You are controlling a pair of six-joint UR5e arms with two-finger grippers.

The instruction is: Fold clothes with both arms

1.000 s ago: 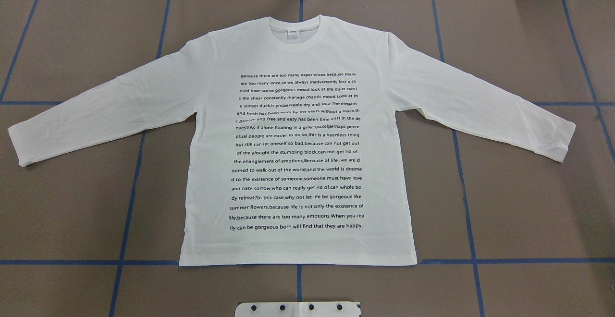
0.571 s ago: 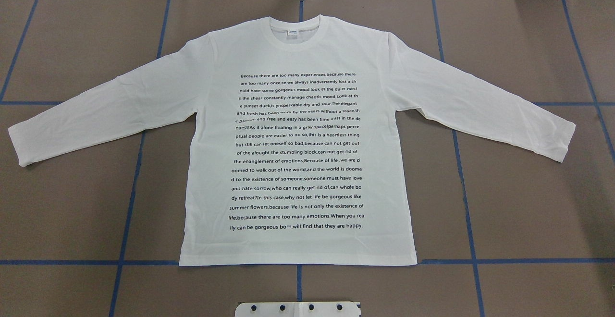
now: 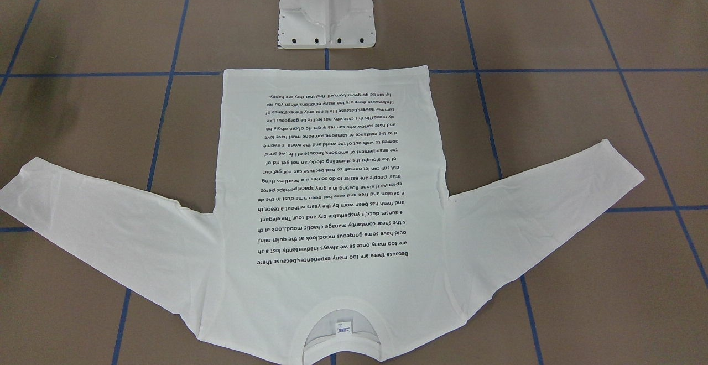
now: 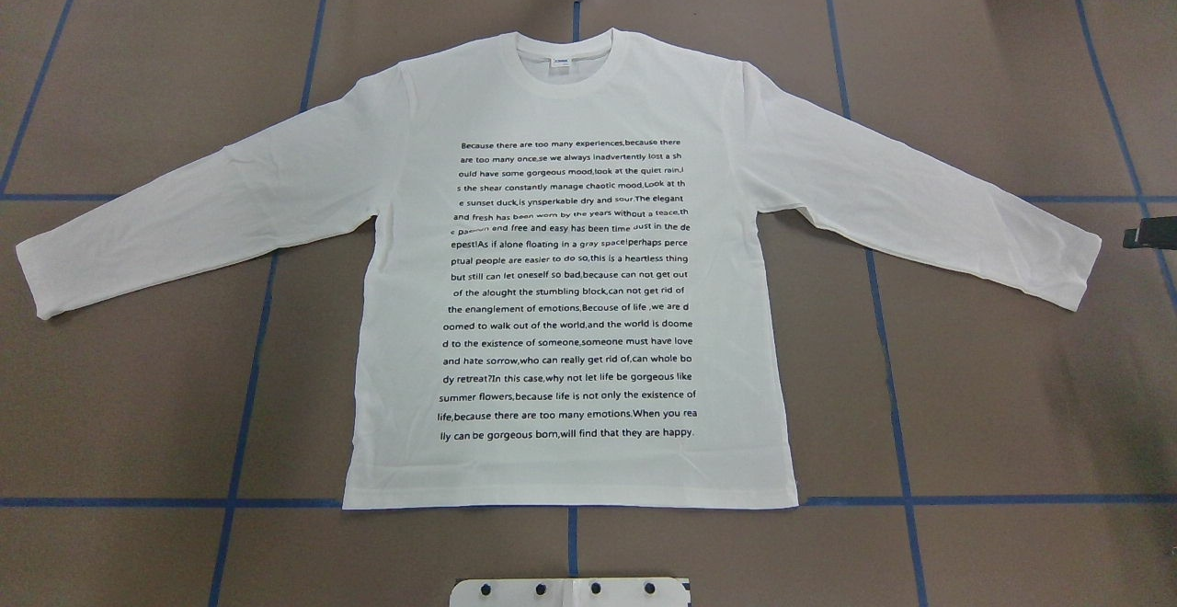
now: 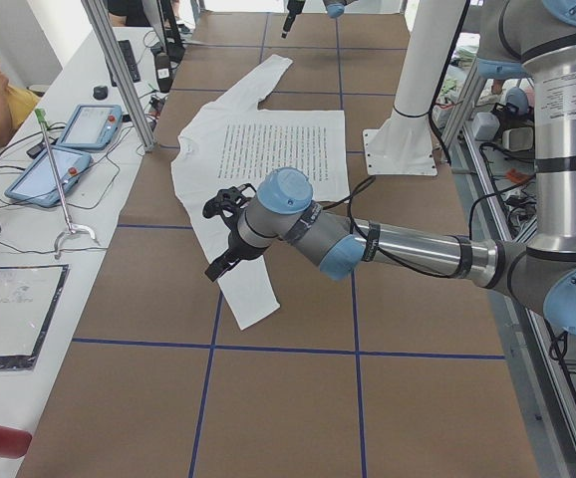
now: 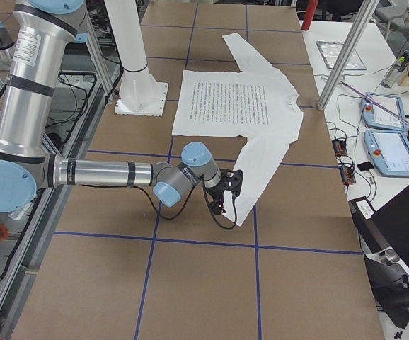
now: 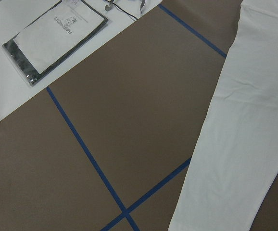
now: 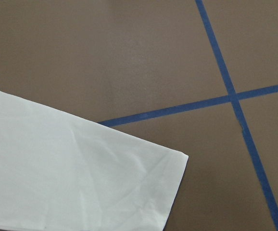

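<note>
Closest to the robot, the pedestal base (image 4: 570, 591) stands just short of the hem (image 4: 570, 497) of the white T-shirt (image 4: 570, 110). The shirt lies flat on the brown table (image 4: 1011, 386), print side up. We judge it is laid this way so that each sleeve falls within one arm's reach and both arms can work in mirror.

Farther out, the sleeves spread wide. The left gripper (image 5: 218, 237) hovers over the left sleeve (image 4: 184, 211) near its cuff. The right gripper (image 6: 226, 191) hangs by the right sleeve's cuff (image 8: 168, 192). Neither seems to hold cloth, since both sleeves lie flat, but we cannot tell how far the jaws stand apart. The left gripper appears only in the side views. Of the right, the overhead view catches a black sliver at its edge. We take this as the approach to a first fold, sleeves inward.

Farthest from the robot are the collar (image 4: 565, 51) and the neck label (image 4: 560, 62).

The overhead and front views give the whole shirt yet almost nothing of the arms, and only the side views show those. The wrist views show no fingers, but they give the cloth close up. The left one also shows a flat packet (image 7: 57, 36) on the white bench beyond the table.
</note>
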